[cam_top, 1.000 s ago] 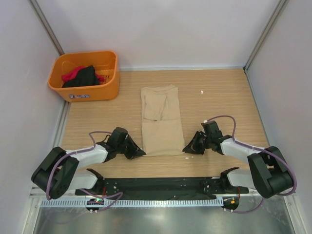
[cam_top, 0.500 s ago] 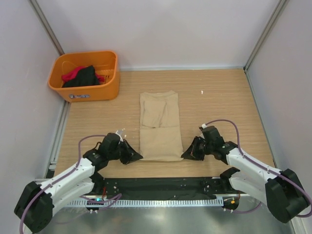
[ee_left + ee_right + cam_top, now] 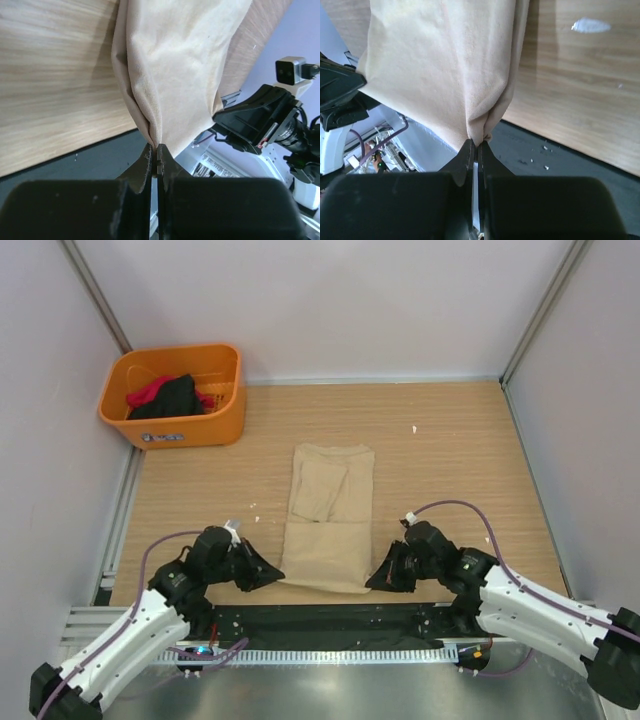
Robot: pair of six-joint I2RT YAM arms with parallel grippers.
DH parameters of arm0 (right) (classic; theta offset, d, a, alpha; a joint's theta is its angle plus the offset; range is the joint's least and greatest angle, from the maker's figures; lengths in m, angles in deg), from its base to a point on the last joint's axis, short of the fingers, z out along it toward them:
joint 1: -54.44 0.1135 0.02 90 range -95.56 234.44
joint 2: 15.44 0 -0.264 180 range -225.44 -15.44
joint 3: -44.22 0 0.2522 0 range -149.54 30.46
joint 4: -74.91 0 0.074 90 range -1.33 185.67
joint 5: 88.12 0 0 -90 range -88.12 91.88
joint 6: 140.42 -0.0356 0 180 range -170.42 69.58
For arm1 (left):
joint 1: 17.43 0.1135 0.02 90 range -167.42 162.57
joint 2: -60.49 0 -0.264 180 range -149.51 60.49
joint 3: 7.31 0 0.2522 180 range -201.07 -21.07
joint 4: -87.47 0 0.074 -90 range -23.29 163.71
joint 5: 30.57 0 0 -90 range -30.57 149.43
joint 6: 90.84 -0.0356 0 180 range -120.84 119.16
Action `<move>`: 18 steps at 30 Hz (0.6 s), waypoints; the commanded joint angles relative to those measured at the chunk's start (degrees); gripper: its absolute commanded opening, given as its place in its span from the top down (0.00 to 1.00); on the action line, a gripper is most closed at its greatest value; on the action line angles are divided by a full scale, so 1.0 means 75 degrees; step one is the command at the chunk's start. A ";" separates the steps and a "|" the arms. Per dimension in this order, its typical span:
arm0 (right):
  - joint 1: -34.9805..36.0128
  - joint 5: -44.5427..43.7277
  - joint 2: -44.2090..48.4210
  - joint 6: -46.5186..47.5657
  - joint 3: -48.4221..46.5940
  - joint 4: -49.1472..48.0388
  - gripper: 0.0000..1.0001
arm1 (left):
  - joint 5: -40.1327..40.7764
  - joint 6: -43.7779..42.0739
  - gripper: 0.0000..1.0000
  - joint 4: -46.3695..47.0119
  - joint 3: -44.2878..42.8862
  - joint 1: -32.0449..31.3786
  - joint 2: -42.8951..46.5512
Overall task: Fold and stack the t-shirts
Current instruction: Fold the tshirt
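A tan t-shirt [image 3: 328, 515], folded into a long strip, lies in the middle of the wooden table [image 3: 450, 450]. Its near edge is lifted off the table. My left gripper [image 3: 268, 572] is shut on the shirt's near left corner, seen pinched in the left wrist view [image 3: 155, 145]. My right gripper [image 3: 378, 577] is shut on the near right corner, seen pinched in the right wrist view [image 3: 477, 141]. The cloth [image 3: 175, 60] hangs taut between both grippers, as the right wrist view [image 3: 445, 65] also shows.
An orange basket [image 3: 175, 430] at the back left holds dark and red clothes [image 3: 165, 395]. A black strip [image 3: 330, 623] runs along the table's near edge. White walls close the left, back and right sides.
Both grippers have pulled the shirt's near edge toward the arm bases and lifted it. The whole shirt has slid nearer.
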 commanded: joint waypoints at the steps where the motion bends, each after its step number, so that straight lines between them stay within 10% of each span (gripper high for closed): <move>1: 0.0576 -0.0466 0.0387 -0.0853 -0.0283 0.0519 0.99 | -0.0107 0.0270 1.00 -0.1061 -0.0554 -0.0026 0.0746; 7: 0.0954 -0.0946 0.0132 -0.0914 -0.1278 0.0964 0.99 | 0.0233 -0.0139 1.00 -0.2012 -0.1551 -0.0026 0.0972; 18: -0.0764 0.0141 -0.2200 0.0375 -0.4054 0.1129 0.99 | 0.0737 -0.2177 1.00 -0.1896 -0.4594 0.0358 -0.2596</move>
